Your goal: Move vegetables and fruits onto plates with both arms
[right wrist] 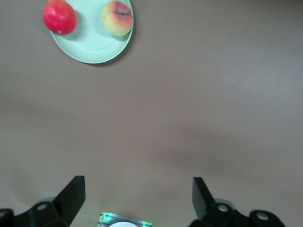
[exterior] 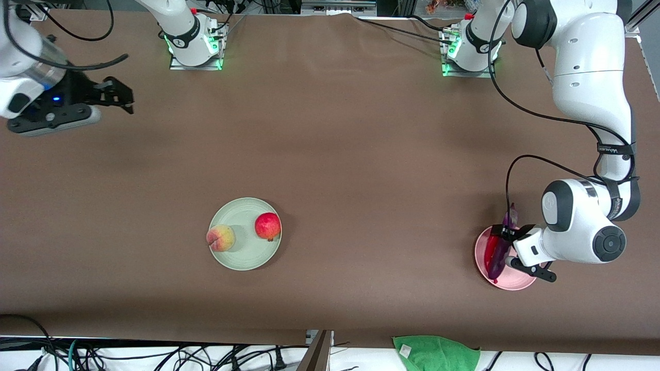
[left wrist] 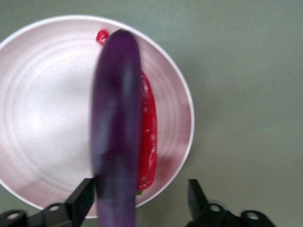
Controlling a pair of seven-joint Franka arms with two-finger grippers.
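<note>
The purple eggplant (exterior: 499, 253) (left wrist: 116, 127) is over the pink plate (exterior: 515, 282) (left wrist: 42, 118), beside the red chili pepper (exterior: 489, 253) (left wrist: 148, 137) that lies on the plate. My left gripper (exterior: 508, 247) (left wrist: 141, 198) is open over this plate. The eggplant's end sits between the spread fingers, close to one finger (left wrist: 83, 196) and apart from the other. I cannot tell if the eggplant rests on the plate. The mint green plate (exterior: 250, 255) (right wrist: 94, 47) holds the red apple (exterior: 267, 225) (right wrist: 58, 16) and the peach (exterior: 220, 237) (right wrist: 117, 18). My right gripper (exterior: 121, 95) (right wrist: 138, 194) is open, empty and moving.
A green cloth (exterior: 435, 353) lies off the table's edge nearest the front camera. Both arm bases (exterior: 195, 49) stand along the edge farthest from that camera. Brown tabletop separates the two plates.
</note>
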